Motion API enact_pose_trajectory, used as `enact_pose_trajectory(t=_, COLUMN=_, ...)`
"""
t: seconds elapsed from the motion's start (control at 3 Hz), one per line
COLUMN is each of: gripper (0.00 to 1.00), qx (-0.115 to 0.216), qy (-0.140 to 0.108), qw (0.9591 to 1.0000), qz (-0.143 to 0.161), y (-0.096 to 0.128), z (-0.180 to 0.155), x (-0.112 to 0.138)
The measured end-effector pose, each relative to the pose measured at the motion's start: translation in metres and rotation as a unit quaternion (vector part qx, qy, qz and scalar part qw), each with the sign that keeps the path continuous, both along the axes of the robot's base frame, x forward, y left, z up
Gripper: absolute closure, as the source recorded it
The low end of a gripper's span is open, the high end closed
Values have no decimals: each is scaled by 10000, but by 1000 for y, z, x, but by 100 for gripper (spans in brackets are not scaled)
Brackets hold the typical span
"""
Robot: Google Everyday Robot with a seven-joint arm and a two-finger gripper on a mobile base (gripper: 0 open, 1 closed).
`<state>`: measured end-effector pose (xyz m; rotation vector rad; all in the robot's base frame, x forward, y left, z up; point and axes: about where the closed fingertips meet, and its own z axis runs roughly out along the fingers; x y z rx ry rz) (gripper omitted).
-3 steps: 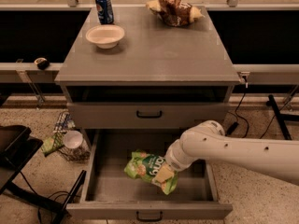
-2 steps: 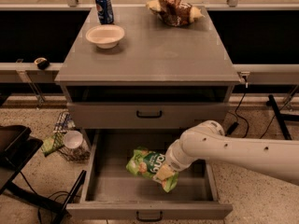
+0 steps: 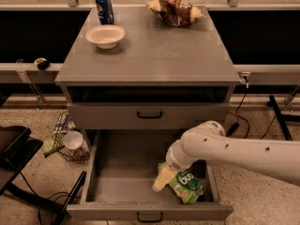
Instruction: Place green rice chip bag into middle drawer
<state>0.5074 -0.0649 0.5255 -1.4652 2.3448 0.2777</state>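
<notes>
The green rice chip bag (image 3: 186,186) lies in the front right part of the open middle drawer (image 3: 122,175), on its grey floor beside the right wall. The drawer is pulled far out and its black handle (image 3: 150,216) shows on the front edge. My gripper (image 3: 165,176), at the end of the white arm (image 3: 234,150) that reaches in from the right, is down inside the drawer. It sits right at the bag's left end.
Above it is a closed grey drawer front (image 3: 150,115) with a black handle. On the cabinet top stand a white bowl (image 3: 105,35), a blue can (image 3: 104,8) and a brown-and-tan snack bag (image 3: 174,11). A wire basket (image 3: 70,142) sits on the floor at left.
The bag has moved from the drawer's middle to its front right, but the gripper has stayed about where it was.
</notes>
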Motion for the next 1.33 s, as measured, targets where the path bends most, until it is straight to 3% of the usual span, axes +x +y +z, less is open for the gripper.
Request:
enact_pose_trajectory(t=0.33, gripper=0, qx=0, qy=0, qw=10000, qz=0, y=0, z=0, x=0)
enact_pose_trajectory(t=0.67, gripper=0, qx=38, qy=60, qw=9998, qz=211, y=4, z=12, x=-2)
enact_pose_trajectory(t=1.0, gripper=0, qx=121, qy=48, qw=9978, qz=652, y=4, z=80, x=1)
enact_pose_trajectory(t=1.33, gripper=0, qx=-30, qy=-49, qw=9934, qz=1148, y=-13, z=157, x=-11)
